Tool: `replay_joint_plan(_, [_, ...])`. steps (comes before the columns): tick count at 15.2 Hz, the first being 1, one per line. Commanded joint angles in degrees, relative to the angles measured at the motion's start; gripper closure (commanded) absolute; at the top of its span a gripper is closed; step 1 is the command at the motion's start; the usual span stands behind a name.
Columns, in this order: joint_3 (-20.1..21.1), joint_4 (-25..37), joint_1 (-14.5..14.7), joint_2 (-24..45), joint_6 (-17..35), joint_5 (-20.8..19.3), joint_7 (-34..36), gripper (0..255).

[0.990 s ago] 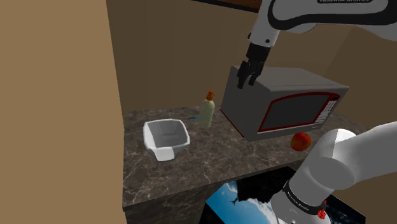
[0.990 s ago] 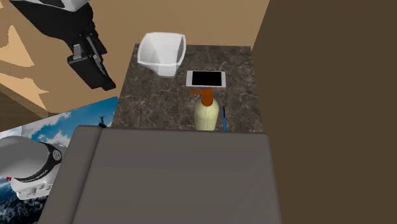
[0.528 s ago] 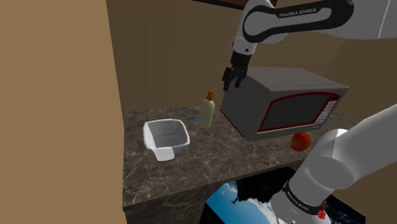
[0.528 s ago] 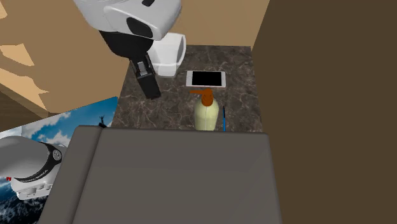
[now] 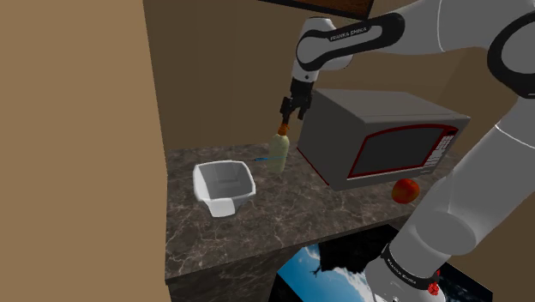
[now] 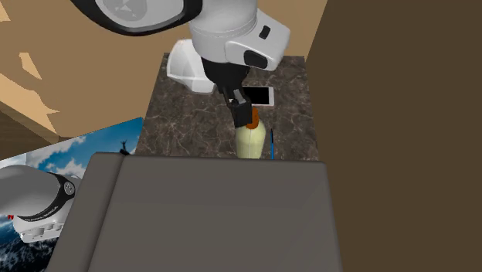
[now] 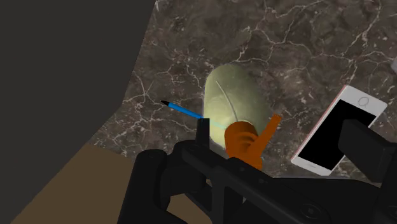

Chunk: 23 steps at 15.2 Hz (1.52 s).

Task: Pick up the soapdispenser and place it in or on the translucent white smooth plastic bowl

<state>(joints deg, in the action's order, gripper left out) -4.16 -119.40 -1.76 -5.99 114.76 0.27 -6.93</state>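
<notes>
While the gripper [image 5: 289,113] hangs, jaws apart, over the soap dispenser [image 5: 279,151], the approach wants a descent, then closing.

The white Franka arm [image 5: 446,34] arches high and folds over at the wrist, pointing its black gripper [image 5: 290,110] steeply downward. Its 2 fingers [image 7: 364,141] stand apart, touching nothing.

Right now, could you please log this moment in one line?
end effector: open over soap dispenser | soap dispenser: upright, unheld | bowl: empty
</notes>
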Motion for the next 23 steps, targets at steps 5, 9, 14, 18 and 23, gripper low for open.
replay_joint_plan(5, [-0.3,2.9,-0.3,6.9,4.1,0.0,-0.7,0])
replay_joint_plan(9, [-0.3,1.2,-0.3,8.0,7.1,0.1,-0.7,0])
replay_joint_plan(14, [-0.3,0.9,-0.3,8.2,7.5,0.2,-0.8,0])
replay_joint_plan(18, [-0.3,0.9,-0.3,8.2,7.5,0.2,-0.8,255])
replay_joint_plan(23, [-0.3,0.9,-0.3,8.2,7.5,0.2,-0.8,255])
